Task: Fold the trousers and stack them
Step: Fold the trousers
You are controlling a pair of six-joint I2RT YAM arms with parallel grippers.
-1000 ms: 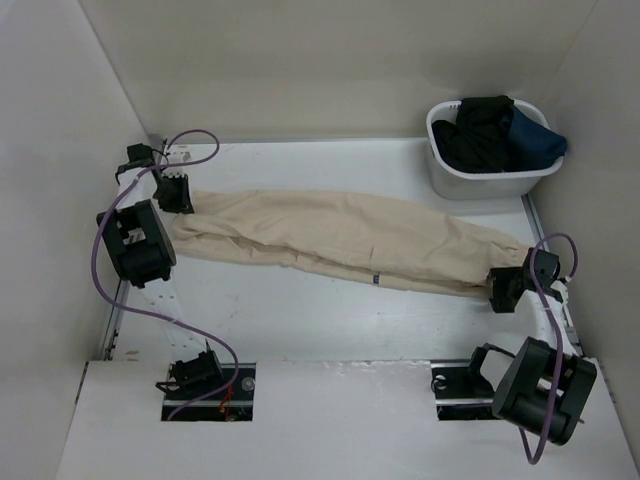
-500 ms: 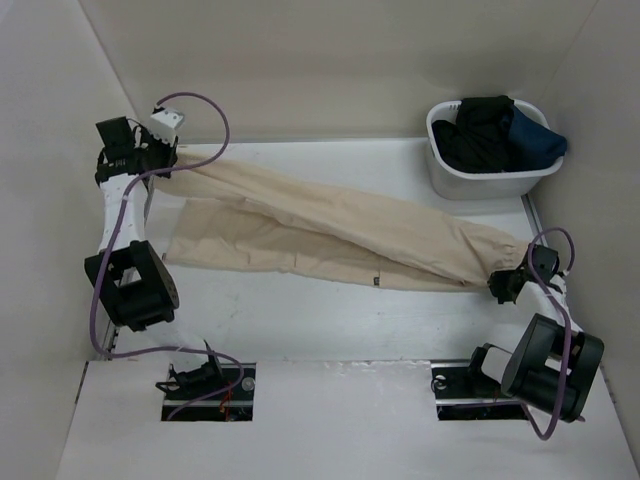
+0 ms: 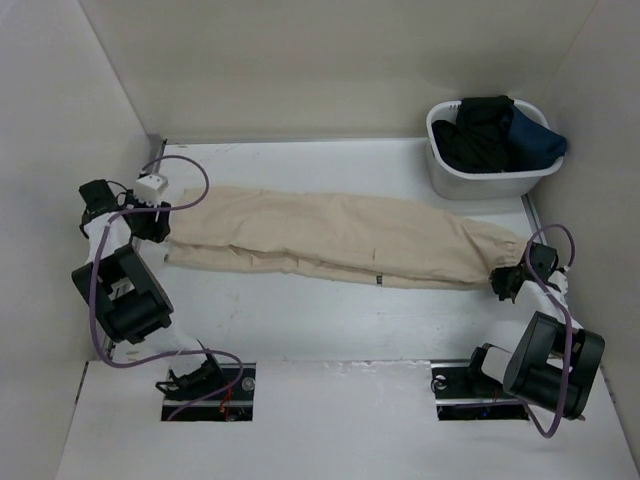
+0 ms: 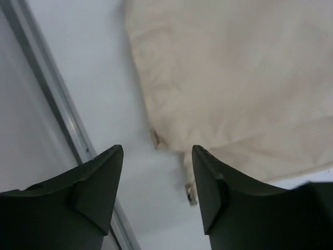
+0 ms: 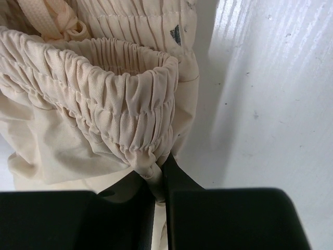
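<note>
The beige trousers (image 3: 340, 238) lie stretched across the table, leg ends at the left, gathered waistband (image 5: 119, 104) at the right. One leg rests on top of the other. My left gripper (image 3: 152, 222) hovers open just off the leg ends (image 4: 229, 78), nothing between its fingers (image 4: 99, 177). A drawstring tip (image 4: 190, 191) lies on the table by the right finger. My right gripper (image 3: 503, 283) is shut on the waistband, the elastic edge pinched between its fingers (image 5: 179, 179).
A white basket (image 3: 470, 180) with black and navy garments (image 3: 500, 130) stands at the back right. A metal rail (image 4: 57, 109) edges the table on the left, close to my left gripper. White walls enclose the table.
The left gripper carried one leg up and back, laid it over the other leg, then opened and let go. The right gripper closed on the waistband.
</note>
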